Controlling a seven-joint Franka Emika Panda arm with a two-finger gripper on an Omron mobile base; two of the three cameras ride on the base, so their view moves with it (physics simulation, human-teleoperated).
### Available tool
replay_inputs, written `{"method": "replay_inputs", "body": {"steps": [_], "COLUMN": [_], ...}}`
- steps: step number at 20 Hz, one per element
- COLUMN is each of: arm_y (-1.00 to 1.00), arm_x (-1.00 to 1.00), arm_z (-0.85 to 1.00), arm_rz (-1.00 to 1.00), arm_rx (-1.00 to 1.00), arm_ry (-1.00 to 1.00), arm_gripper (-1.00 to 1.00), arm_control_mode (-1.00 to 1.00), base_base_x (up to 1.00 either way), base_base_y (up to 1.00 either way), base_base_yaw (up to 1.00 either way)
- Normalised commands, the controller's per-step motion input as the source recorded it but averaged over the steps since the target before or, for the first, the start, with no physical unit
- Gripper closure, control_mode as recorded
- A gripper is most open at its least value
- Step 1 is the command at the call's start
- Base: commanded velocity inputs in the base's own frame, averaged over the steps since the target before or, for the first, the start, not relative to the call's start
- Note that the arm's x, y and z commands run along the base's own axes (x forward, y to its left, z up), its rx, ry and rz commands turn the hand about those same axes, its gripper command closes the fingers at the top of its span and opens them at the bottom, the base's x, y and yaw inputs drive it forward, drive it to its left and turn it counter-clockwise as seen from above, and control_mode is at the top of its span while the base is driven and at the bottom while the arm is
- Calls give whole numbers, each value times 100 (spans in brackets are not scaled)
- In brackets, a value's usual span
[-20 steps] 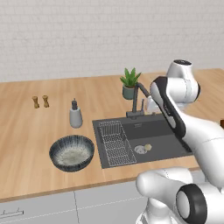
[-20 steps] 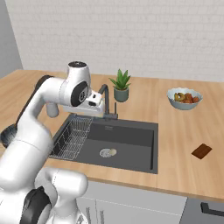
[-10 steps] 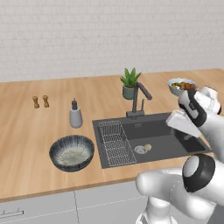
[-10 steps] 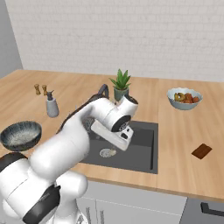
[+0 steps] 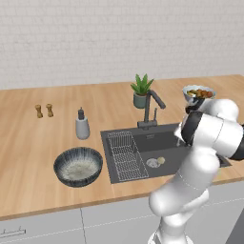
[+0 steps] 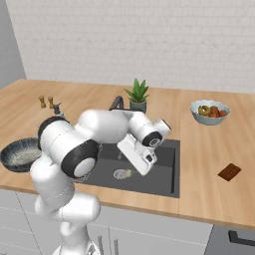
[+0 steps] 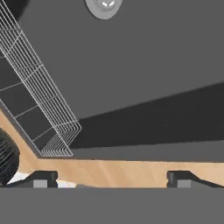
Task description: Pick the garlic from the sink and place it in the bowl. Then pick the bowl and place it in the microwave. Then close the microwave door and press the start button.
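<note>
The garlic [image 5: 161,160] is a small cream bulb on the floor of the dark sink [image 5: 167,140], right beside the round silver drain [image 5: 152,163]. The bowl [image 5: 77,166] stands on the counter left of the sink, blue-grey outside and pale inside. In the right base view my white hand [image 6: 137,153] hangs low over the sink [image 6: 162,169], tilted toward its front. In the hand view my gripper [image 7: 111,179] is open with nothing between its fingertips, facing the sink's front wall, with the drain [image 7: 104,5] at the top. The microwave and its door are out of view.
A wire rack [image 5: 126,155] fills the sink's left part and the faucet [image 5: 151,110] rises behind it. A potted plant [image 5: 141,90], a soap bottle [image 5: 82,125], two small shakers [image 5: 43,110] and a fruit bowl [image 5: 198,94] stand on the counter. A brown bar [image 6: 229,172] lies right of the sink.
My arm has swung from beside the faucet to the right and toward the sink's front. The hand has dropped low over the sink. The jaws stayed open.
</note>
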Motion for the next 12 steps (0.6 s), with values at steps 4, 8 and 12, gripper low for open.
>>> {"method": "replay_inputs", "body": {"steps": [4,8,12], "arm_y": [16,10,6], "arm_x": [56,48,54], "arm_z": [-85,-65,-49], "arm_rz": [-16,-16,-14], "arm_rx": [3,0,0], "arm_ry": [22,6,4], "arm_gripper": [-100,-100,-100], "arm_control_mode": [-100,-100,-100], "base_base_x": [0,0,0], "base_base_y": [0,0,0], "base_base_yaw": [0,0,0]}}
